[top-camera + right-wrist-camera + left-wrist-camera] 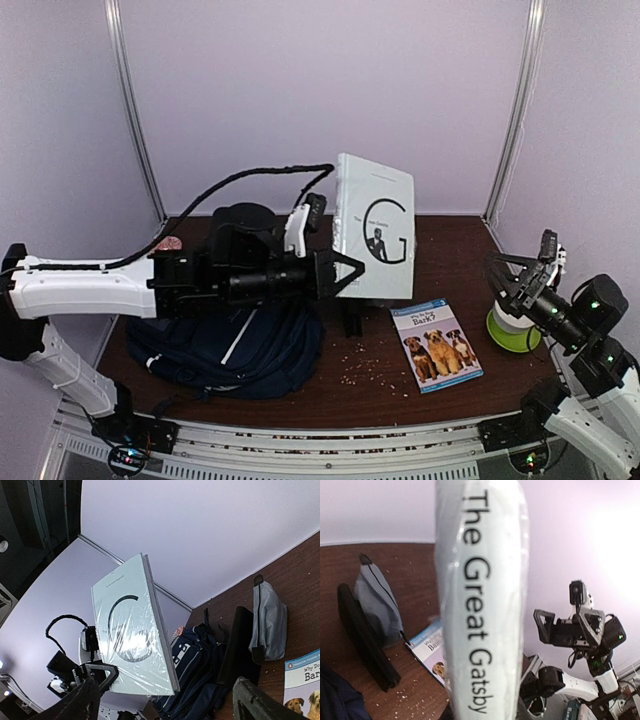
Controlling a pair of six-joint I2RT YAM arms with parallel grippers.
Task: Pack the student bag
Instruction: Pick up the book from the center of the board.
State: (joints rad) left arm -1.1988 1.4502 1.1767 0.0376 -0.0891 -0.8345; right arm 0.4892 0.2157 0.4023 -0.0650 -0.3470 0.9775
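Brown table bears dog booklet; left fingers clamp Gatsby book, right fingers apart.

Soft, even light fills the slightly grainy top view, with faint shadows on the table below the left jaws. In the left wrist view the white book between the jaws sits so near the lens that its edges smear, and the wall beyond them to the right burns out white. The right gripper shows dark, unfocused fingers, the book's plastic wrap ahead of its jaws glints, and the wall seam bends.
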